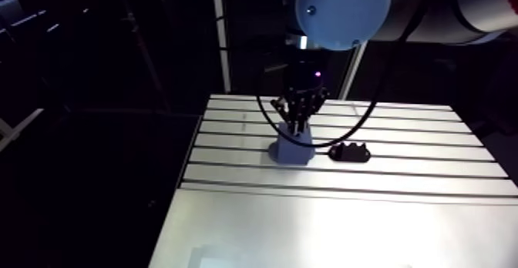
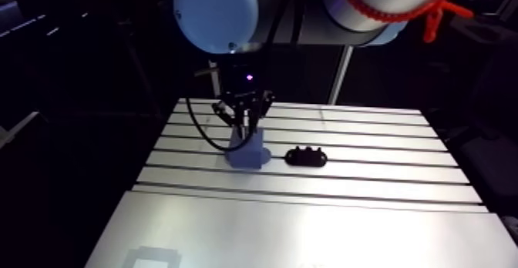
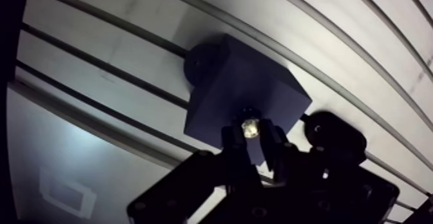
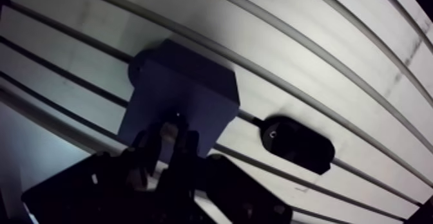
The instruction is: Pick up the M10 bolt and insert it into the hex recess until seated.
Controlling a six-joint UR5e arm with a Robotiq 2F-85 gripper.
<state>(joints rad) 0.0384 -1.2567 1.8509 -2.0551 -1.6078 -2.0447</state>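
centre frame: blue block (image 1: pixel 291 149) on slotted worktop (image 1: pixel 401 209) | above it: gripper (image 1: pixel 297 131) pinching M10 bolt (image 3: pixel 250 128) over block's top face; seating cannot be told | right: black holder (image 1: pixel 349 152), apart from block

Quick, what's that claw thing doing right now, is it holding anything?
Gripper: shut on the bolt, which it holds right at the top face of the dark blue block.
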